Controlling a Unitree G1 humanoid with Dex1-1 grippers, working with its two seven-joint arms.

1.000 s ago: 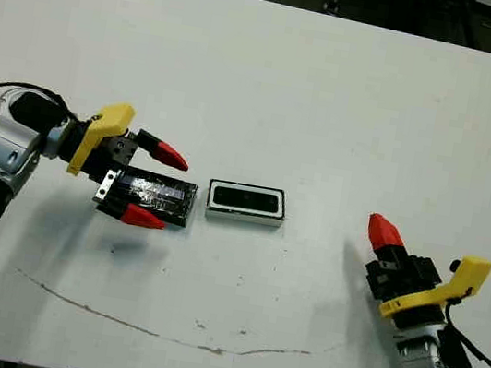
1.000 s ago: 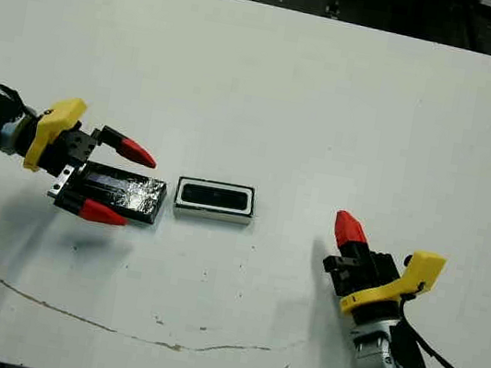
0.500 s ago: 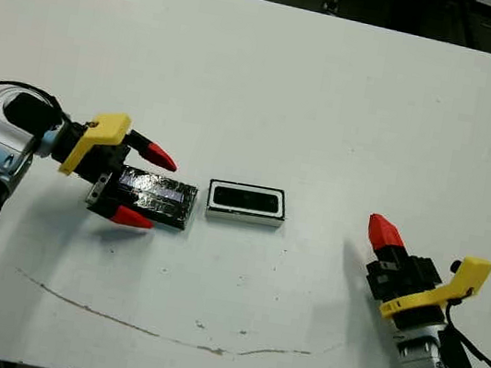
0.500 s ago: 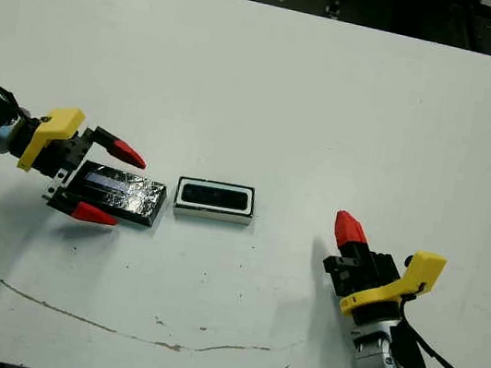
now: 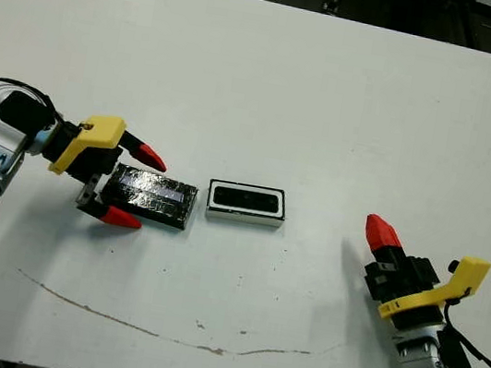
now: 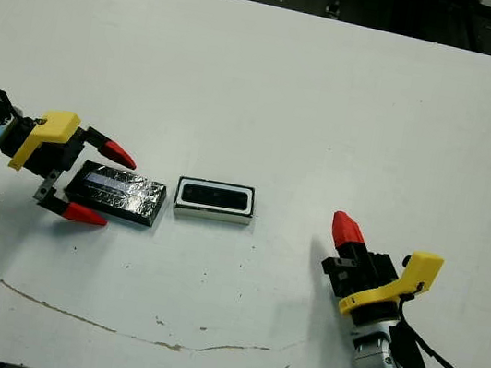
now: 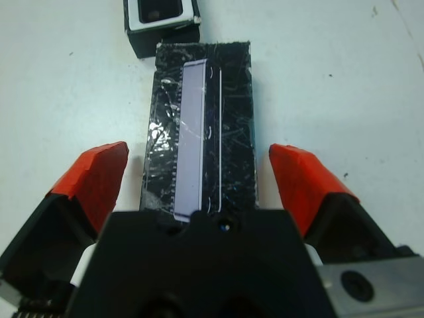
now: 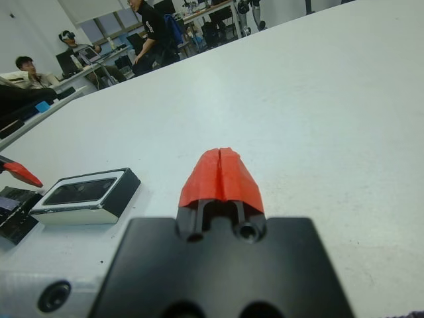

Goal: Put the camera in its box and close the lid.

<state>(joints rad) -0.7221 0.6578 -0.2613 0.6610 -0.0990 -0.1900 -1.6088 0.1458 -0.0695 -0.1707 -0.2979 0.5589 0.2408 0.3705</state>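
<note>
1. The white table (image 5: 263, 75) has three task things on it: the lid, the box and the camera.
2. The lid (image 5: 154, 198) is a flat black slab with a shiny speckled top and a pale lilac strip. It lies flat on the table, on the robot's left side.
3. The box (image 5: 245, 204) is a small white tray with a dark base. It sits just beside the lid, on the side away from the left arm. There is a small gap between them.
4. The camera (image 5: 247, 200) is the dark shiny bar lying inside the box. The white walls go all around it.
5. The box is open on top. The lid is not on it.
6. The left gripper (image 5: 128, 186) is at the end of the lid farthest from the box. Its two red fingers (image 7: 96, 180) are spread wide, one on each long side of the lid. In the left wrist view there is bare table between each red tip and the lid, so they are not pinching it.
7. The right gripper (image 5: 382, 232) is well apart from the box, out on the robot's right side. Its two red tips are pressed together into one point, with nothing between them.
8. A thin brown line (image 5: 157, 329) runs across the table near the robot's edge.
9. In the right wrist view, people (image 8: 147, 33) are at desks far beyond the table.
</note>
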